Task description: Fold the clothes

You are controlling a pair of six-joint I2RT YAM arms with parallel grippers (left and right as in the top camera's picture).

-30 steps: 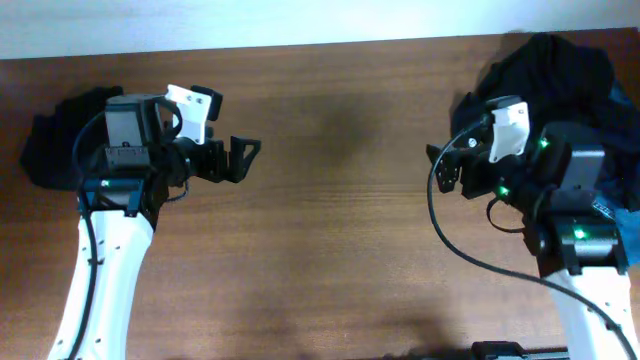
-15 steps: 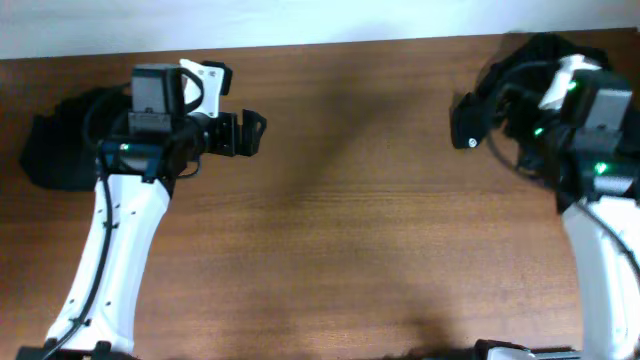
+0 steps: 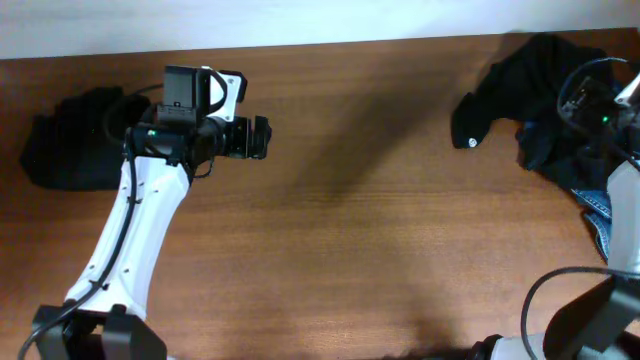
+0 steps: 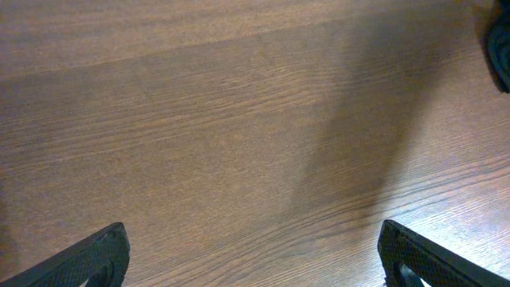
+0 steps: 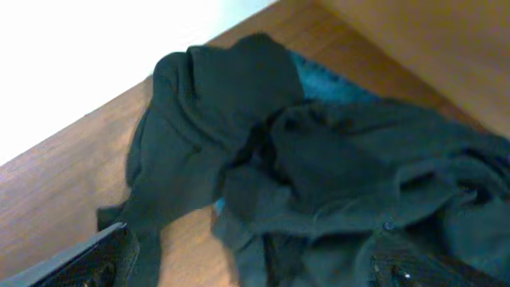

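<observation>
A pile of dark clothes (image 3: 525,95) lies at the table's far right corner, with a strip of blue denim (image 3: 598,215) at its near edge. In the right wrist view the black garments (image 5: 319,167) fill much of the frame, with a blue patch (image 5: 327,80) behind. My right gripper (image 5: 255,267) is open well above this pile, holding nothing; in the overhead view it (image 3: 588,98) blends into the dark cloth. A folded black garment (image 3: 65,145) lies at the far left. My left gripper (image 3: 257,138) is open and empty over bare wood, its fingers (image 4: 100,255) spread wide.
The brown wooden table (image 3: 350,230) stretches between both arms. A white wall (image 5: 96,48) runs behind the table's far edge. A dark cloth edge (image 4: 502,44) shows at the top right of the left wrist view.
My right arm has swung back and to the right, over the clothes pile, uncovering it. My left arm has moved a little toward the far edge and right.
</observation>
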